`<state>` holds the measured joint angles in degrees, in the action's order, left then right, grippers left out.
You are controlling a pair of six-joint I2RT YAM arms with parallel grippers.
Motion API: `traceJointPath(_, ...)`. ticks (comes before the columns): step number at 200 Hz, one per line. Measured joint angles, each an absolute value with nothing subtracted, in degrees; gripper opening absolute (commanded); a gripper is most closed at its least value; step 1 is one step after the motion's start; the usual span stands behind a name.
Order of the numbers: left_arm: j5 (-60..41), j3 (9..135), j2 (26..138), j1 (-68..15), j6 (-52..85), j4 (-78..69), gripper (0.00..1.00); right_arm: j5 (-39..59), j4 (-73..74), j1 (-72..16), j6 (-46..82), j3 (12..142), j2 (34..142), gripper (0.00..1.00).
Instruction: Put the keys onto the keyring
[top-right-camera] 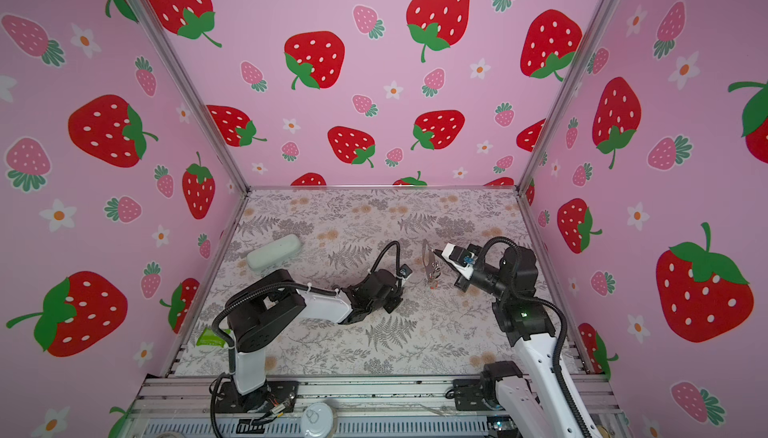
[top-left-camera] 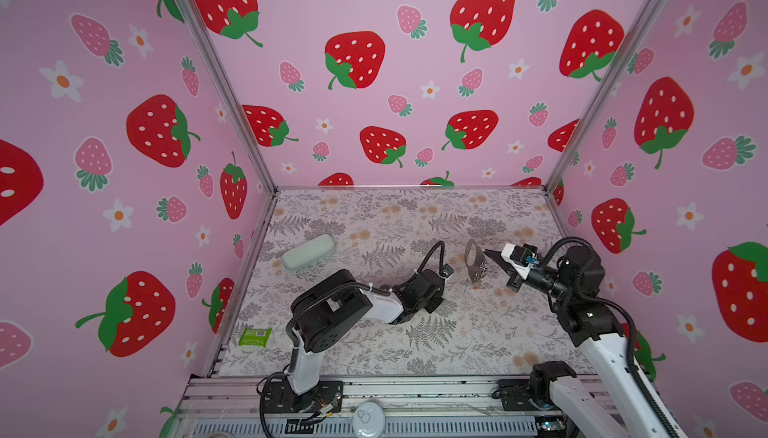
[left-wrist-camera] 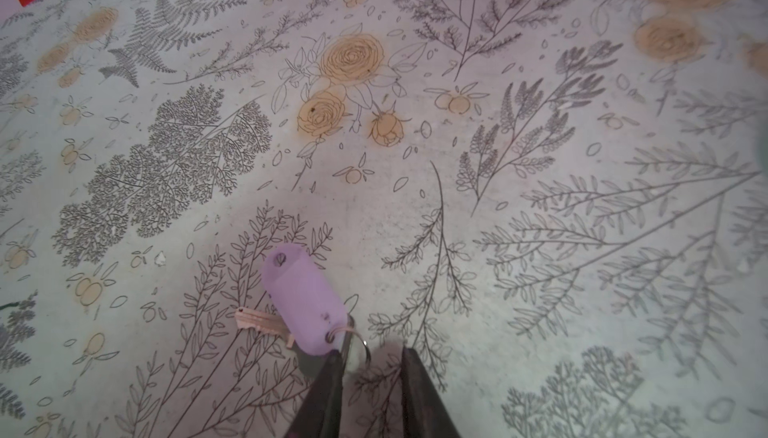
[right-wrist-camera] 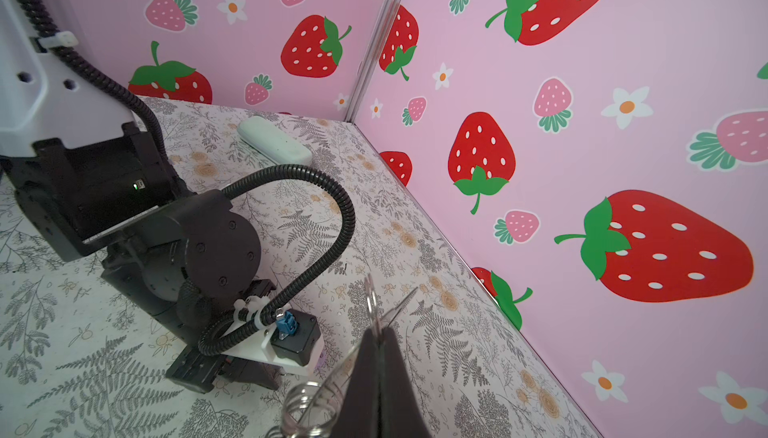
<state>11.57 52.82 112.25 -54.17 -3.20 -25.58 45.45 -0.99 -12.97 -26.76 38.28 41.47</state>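
Observation:
A lilac-tagged key (left-wrist-camera: pixel 305 300) lies flat on the floral table with its brass blade (left-wrist-camera: pixel 259 321) beside it. Its small ring (left-wrist-camera: pixel 360 346) rests against one finger of my left gripper (left-wrist-camera: pixel 372 359), which stands open just above it and clamps nothing. In both top views that gripper is hidden under its wrist (top-left-camera: pixel 428 288). My right gripper (top-left-camera: pixel 487 253) (top-right-camera: pixel 435 252) is shut on the keyring's taupe strap loop (top-left-camera: pixel 473 255) and holds it upright. Silvery rings (right-wrist-camera: pixel 307 404) and a red-tagged key (top-left-camera: pixel 475 286) dangle below, well above the table. The right wrist view shows the fingertips (right-wrist-camera: pixel 376 334) pinched together.
A pale grey-green oblong case (top-left-camera: pixel 308 251) lies at the back left. A green packet (top-left-camera: pixel 254 337) sits by the left wall near the front. Strawberry-print walls close three sides. A round tin lid (top-left-camera: pixel 368 417) rests on the front rail.

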Motion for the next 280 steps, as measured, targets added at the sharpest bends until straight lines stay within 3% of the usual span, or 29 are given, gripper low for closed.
traceJointPath(72, 13.10, 52.69, 112.31, -54.17, -3.36, -25.36, 0.07, 45.43, -0.97, -12.97, -26.89, 38.28, 41.17, 0.00)
traceJointPath(84, 13.10, 52.25, 112.03, -54.17, -3.81, -25.58, 0.00, 45.43, -0.97, -12.97, -26.89, 38.28, 41.17, 0.00)
traceJointPath(130, 10.98, 48.93, 108.38, -53.56, -5.82, -25.45, 0.00, 45.43, -0.95, -12.97, -26.87, 38.28, 41.17, 0.00)
traceJointPath(185, 0.32, 46.24, 100.60, -47.46, -7.07, -25.45, 0.00, 45.47, 0.62, -12.97, -26.50, 36.80, 41.30, 0.00)
traceJointPath(207, -3.38, 47.66, 101.01, -45.95, -8.80, -23.07, 0.05, 45.45, 1.30, -12.97, -26.02, 36.45, 41.76, 0.00)
traceJointPath(215, -4.95, 48.90, 101.58, -45.95, -9.45, -21.12, 0.13, 45.45, 1.45, -12.97, -25.78, 36.45, 41.82, 0.00)
traceJointPath(246, -16.14, 57.63, 104.75, -43.16, -11.73, -11.62, 0.26, 45.39, 1.67, -12.97, -25.36, 36.45, 41.58, 0.00)
traceJointPath(280, -27.31, 68.29, 107.02, -35.51, -17.45, 0.58, 0.30, 45.36, 1.67, -12.97, -25.21, 36.45, 41.10, 0.00)
